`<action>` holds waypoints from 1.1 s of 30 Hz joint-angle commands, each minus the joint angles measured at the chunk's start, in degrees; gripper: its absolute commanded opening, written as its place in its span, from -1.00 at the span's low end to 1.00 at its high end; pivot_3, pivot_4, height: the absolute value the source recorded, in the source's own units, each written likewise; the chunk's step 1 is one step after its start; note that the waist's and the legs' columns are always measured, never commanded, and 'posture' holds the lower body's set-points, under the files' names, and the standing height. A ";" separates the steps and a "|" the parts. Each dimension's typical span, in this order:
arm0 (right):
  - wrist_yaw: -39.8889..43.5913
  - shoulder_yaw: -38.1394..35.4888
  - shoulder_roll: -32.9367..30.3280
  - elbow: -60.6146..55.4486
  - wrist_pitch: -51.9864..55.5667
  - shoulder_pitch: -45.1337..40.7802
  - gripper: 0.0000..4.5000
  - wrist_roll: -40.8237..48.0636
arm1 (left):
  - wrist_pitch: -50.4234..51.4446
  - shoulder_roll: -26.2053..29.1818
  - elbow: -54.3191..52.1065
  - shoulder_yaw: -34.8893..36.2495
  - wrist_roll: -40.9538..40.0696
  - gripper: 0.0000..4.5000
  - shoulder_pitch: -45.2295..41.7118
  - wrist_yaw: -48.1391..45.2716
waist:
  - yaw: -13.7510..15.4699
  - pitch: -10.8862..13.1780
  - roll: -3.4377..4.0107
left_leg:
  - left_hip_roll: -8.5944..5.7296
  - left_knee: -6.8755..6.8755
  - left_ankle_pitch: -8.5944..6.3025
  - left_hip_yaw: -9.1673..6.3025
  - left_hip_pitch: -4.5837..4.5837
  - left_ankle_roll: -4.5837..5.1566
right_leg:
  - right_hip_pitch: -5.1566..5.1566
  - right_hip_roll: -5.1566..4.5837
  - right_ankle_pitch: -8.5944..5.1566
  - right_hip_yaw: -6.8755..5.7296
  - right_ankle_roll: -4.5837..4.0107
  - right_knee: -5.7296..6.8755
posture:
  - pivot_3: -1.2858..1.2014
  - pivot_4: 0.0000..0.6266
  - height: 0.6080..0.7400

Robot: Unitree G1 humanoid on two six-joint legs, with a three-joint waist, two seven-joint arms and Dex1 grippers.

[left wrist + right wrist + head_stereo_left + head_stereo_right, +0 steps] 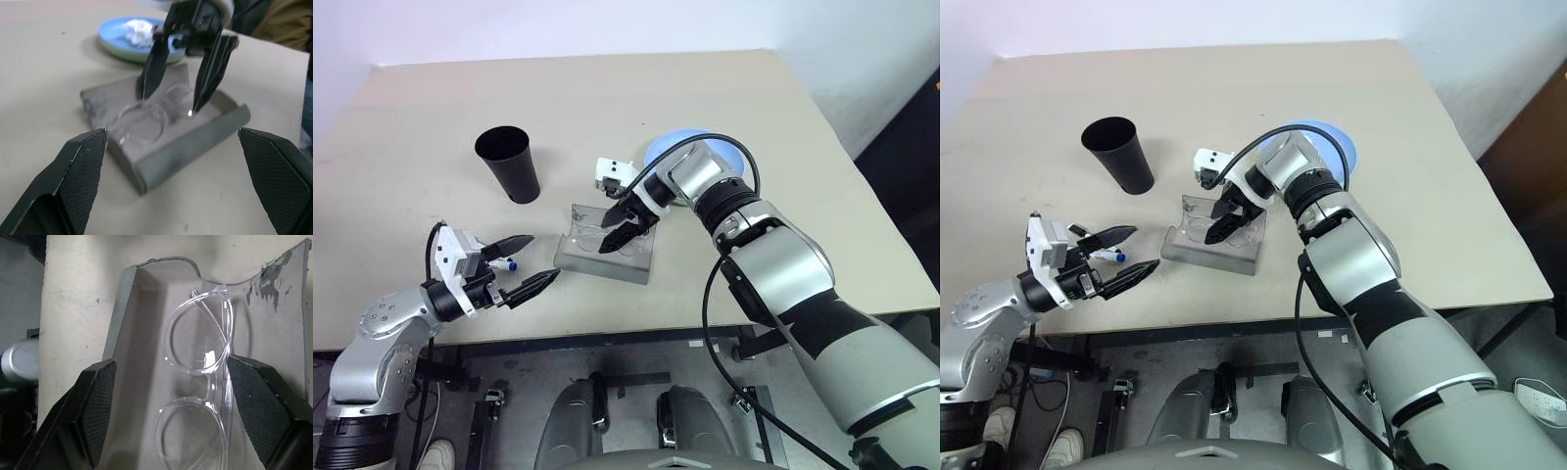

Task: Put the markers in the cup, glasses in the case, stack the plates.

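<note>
Left gripper [530, 262] is hovering wide open and empty near the table's front edge, a blue-capped marker [512, 264] lying between its fingers on the table. Cup [509, 164] is standing upright behind it. Glasses [198, 401] are lying inside the open case [607, 247]; right gripper [622, 227] is hanging spread above them, gripping nothing. Plates [117, 38] are sitting stacked beyond. Risk: left fingers nudging the marker off the edge.

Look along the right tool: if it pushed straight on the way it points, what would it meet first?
Most likely the glasses, lying in the open case directly beneath the right tool.
</note>
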 commanded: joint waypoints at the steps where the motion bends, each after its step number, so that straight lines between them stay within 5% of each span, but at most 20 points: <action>1: 1.16 -0.24 0.40 -1.00 1.04 -1.79 0.68 0.41 | 3.06 0.83 -4.27 -0.04 -1.86 1.00 -1.76 2.21 | 0.00 0.00 0.00 | 0.00 0.00 0.01 0.00 0.01 -0.01 | 0.02 0.01 0.00 0.00 0.00 0.00 | 0.03 -0.52 0.49; 22: 8.20 5.16 -0.44 -15.14 11.05 3.11 0.68 1.00 | 9.22 2.00 -6.06 0.73 -3.19 1.00 -5.33 4.92 | 0.05 0.00 -0.01 | 0.01 0.04 0.05 0.00 0.01 -0.04 | 0.20 0.05 0.00 0.00 0.00 0.04 | 0.03 -0.52 0.49; 33: 3.67 9.02 -4.03 -26.82 23.83 9.39 0.68 0.85 | 6.32 1.13 -4.17 0.04 -1.66 1.00 -4.17 3.75 | 0.34 0.00 -0.02 | 0.01 0.06 0.04 0.00 0.01 -0.06 | 0.03 0.02 0.00 0.00 0.00 0.04 | 0.03 -0.52 0.49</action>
